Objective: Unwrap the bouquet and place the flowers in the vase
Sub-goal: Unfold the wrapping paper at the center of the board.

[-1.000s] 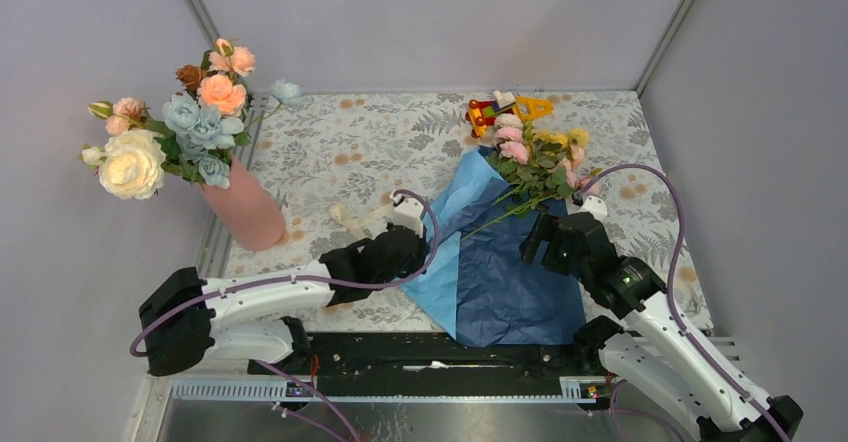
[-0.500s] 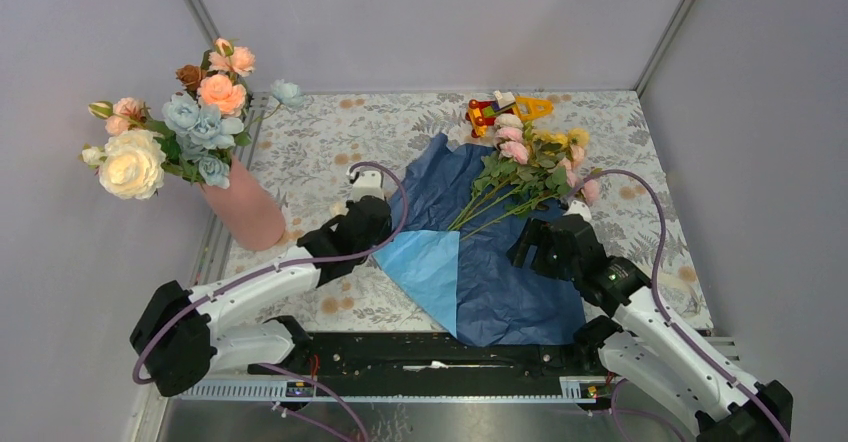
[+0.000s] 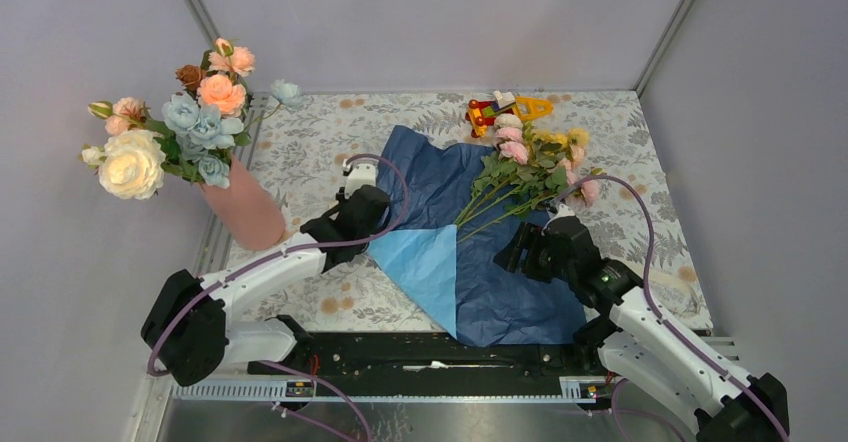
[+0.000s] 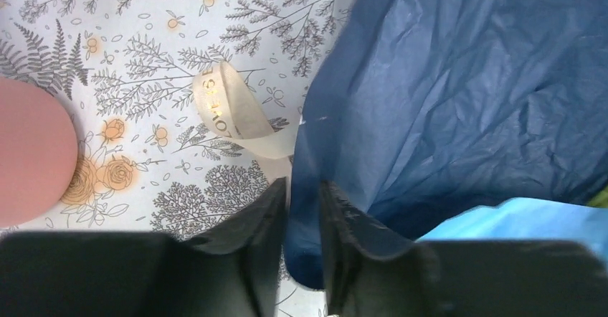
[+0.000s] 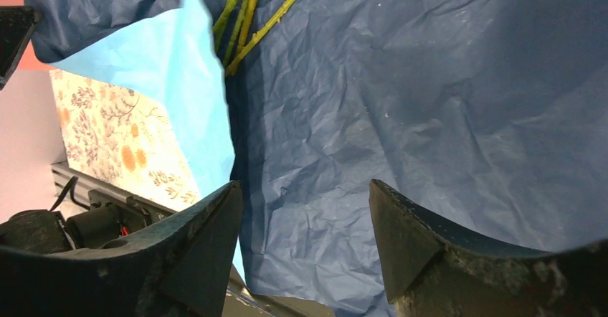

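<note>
Lying spread on the floral table (image 3: 320, 142), the blue paper (image 3: 500, 282) shows its navy side with one light corner folded over, so the flowers (image 3: 530, 157) rest bare on it, heads near the red-and-yellow toy (image 3: 500, 110) and thin stems (image 5: 244, 8) pointing back toward the arms; the unwrapping looks all but done. A cream ribbon (image 4: 236, 112) lies loose just beside the sheet's left edge. Reaching forward and low, the left arm (image 3: 270, 267) has its jaws only narrowly apart with that navy edge in the gap, seemingly too slack to pinch it. The right arm (image 3: 640, 312) bends inward, wrist tipped down, jaws wide and empty over bare paper just short of the stem ends, probably lining up a grasp. Well to the left stands the salmon-pink vase (image 3: 245, 212), holding larger blooms (image 3: 190, 122).
</note>
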